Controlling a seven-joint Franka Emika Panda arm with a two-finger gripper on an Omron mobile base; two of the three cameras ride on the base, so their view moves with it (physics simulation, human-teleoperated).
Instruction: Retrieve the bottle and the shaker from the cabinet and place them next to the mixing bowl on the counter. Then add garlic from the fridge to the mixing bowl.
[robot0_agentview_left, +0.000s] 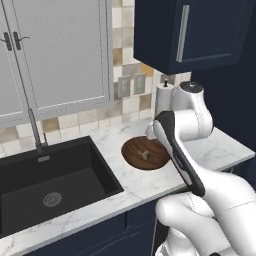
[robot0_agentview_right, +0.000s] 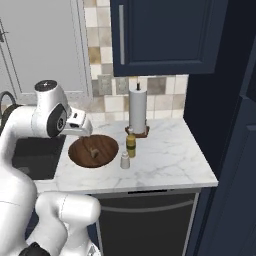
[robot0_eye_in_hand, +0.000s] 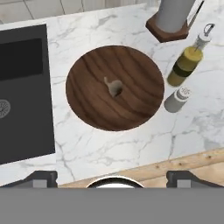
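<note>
- you're at the tail end of the job: the garlic (robot0_eye_in_hand: 114, 87) lies inside the mixing bowl (robot0_eye_in_hand: 94, 109), and the bottle (robot0_eye_in_hand: 185, 63) and shaker (robot0_eye_in_hand: 176, 99) stand on the counter (robot0_eye_in_hand: 131, 140) just beside the bowl's rim.
- your gripper (robot0_eye_in_hand: 112, 179) hangs above the bowl with its jaws spread wide and nothing between them; in the hand view the bulb sits straight ahead of the fingertips (robot0_eye_in_hand: 41, 179), near the bowl's middle.
- judging by how things lie, all three placements look done, so the next move calls for little more than lifting the arm clear without brushing the bowl or the two small containers (no regrasp looks needed).
- the garlic rests on its side, its short stem pointing up and to the left in the hand view, so its long axis runs roughly from the fingertips' side out toward the sink (robot0_eye_in_hand: 22, 96) corner.
- from the tool, the bottle is ahead and to the right, upright, its thin dark spout aimed away from the gripper; its long axis is vertical, and it only looks slanted because the camera looks down on it.
- the shaker stands upright too, cap up, nearer the tool than the bottle and close beside it; i can't tell if they touch.
- beyond the bottle is the paper-towel roll (robot0_agentview_right: 138, 107) on its wooden stand, well clear of your retreat path.
</note>
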